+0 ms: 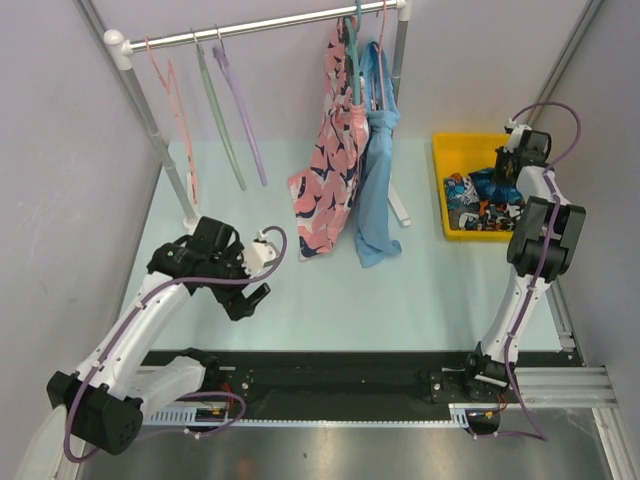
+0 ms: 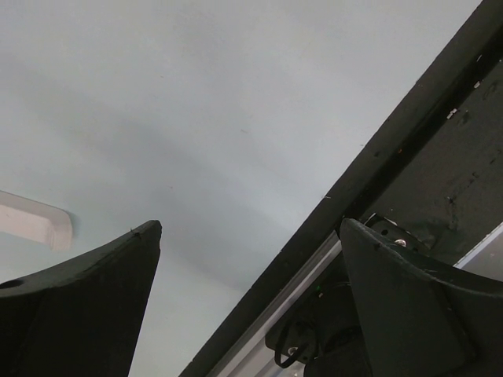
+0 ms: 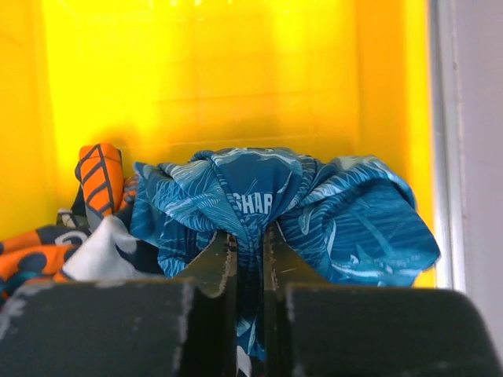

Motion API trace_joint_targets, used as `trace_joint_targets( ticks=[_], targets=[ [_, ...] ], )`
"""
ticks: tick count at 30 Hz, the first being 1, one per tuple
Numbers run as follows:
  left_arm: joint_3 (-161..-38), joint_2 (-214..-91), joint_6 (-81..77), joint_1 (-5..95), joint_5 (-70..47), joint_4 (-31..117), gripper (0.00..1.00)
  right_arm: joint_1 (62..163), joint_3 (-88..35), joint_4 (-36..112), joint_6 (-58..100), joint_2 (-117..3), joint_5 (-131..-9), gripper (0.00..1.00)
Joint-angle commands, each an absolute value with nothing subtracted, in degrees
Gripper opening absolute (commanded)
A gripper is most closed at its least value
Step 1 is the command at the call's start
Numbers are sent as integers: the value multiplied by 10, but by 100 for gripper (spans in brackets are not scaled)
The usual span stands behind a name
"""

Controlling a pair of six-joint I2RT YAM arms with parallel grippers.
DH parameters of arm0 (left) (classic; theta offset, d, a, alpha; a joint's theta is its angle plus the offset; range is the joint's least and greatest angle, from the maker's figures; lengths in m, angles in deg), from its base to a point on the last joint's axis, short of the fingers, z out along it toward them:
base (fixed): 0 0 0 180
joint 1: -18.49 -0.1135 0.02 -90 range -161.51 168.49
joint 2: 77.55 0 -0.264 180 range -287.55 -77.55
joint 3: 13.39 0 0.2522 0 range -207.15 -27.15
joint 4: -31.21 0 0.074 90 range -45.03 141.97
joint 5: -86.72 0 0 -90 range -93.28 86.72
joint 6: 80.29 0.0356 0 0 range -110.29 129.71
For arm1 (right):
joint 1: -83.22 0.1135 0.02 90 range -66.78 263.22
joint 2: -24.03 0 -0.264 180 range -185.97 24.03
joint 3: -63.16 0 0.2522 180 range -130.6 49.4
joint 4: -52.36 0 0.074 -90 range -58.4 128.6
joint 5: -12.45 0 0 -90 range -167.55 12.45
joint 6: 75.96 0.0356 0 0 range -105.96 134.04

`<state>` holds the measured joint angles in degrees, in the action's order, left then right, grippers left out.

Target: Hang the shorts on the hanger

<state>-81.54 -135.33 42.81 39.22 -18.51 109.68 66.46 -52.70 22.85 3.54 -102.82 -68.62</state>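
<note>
Shorts [image 3: 314, 204]: are lying crumpled in the yellow bin [image 3: 196, 71] at the far right of the bench [image 1: 430, 290]. They are sitting on top of other clothes, with an orange and navy patterned piece [image 3: 98, 177] showing just to their left.
Shorts, long axis: is not showing clearly, because the fabric is bunched. In the right wrist view the heap is spreading from left to right, and one gathered fold with pale lettering is running down into the fingers.
Right end effector [image 3: 250, 236]: is reaching into the bin with its jaws pressed nearly together, pinching that middle fold of the shorts.
Left end effector [image 2: 250, 224]: is hovering over bare bench near the dark front rail with its jaws spread wide, gripping nothing.
Lilac hanger [image 1: 245, 115]: is hanging by its hook from the metal clothes rail [image 1: 260, 27] at the far left, well apart from the shorts. Seen from the top, its long axis is slanting down and to the right, hook end uppermost.
Neighbours on the rail: a green hanger [image 1: 220, 115] and a pink hanger [image 1: 178, 120] are hanging just left of the lilac one.
Hung garments: a pink navy-patterned garment [image 1: 330, 170] and a light-blue garment [image 1: 378, 190] are hanging side by side, touching, near the rail's right end.
</note>
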Motion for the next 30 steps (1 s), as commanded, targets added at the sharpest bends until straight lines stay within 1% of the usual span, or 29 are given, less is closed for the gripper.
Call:
trace_joint_targets(
  ticks=[1, 8, 15, 19, 22, 24, 25, 26, 29, 30],
  targets=[
    [-860, -1349, 444, 398, -209, 1100, 100, 634, -545, 207, 28, -958, -680, 0],
    [-901, -1323, 448, 402, -240, 1110, 100, 602, -569, 173, 52, -806, -566, 0],
    [-928, -1283, 462, 405, -282, 1132, 100, 603, -596, 103, 62, -690, -461, 0],
    [-935, -1259, 473, 405, -307, 1140, 100, 611, -584, 43, 60, -625, -376, 0],
    [-933, -1232, 472, 405, -325, 1134, 100, 633, -528, 1, 40, -569, -316, 0],
    [-931, -1222, 475, 405, -337, 1132, 100, 660, -494, -39, 20, -536, -308, 0],
    [-930, -1218, 476, 405, -343, 1130, 100, 676, -452, -52, 5, -505, -308, 0],
    [-928, -1207, 475, 405, -349, 1127, 100, 711, -430, -61, -11, -488, -311, 0],
    [-915, -1180, 443, 405, -384, 1076, 100, 765, -335, -82, -22, -431, -311, 0],
    [-897, -1155, 422, 404, -410, 1016, 100, 798, -318, -86, -20, -422, -308, 0]
  ],
)
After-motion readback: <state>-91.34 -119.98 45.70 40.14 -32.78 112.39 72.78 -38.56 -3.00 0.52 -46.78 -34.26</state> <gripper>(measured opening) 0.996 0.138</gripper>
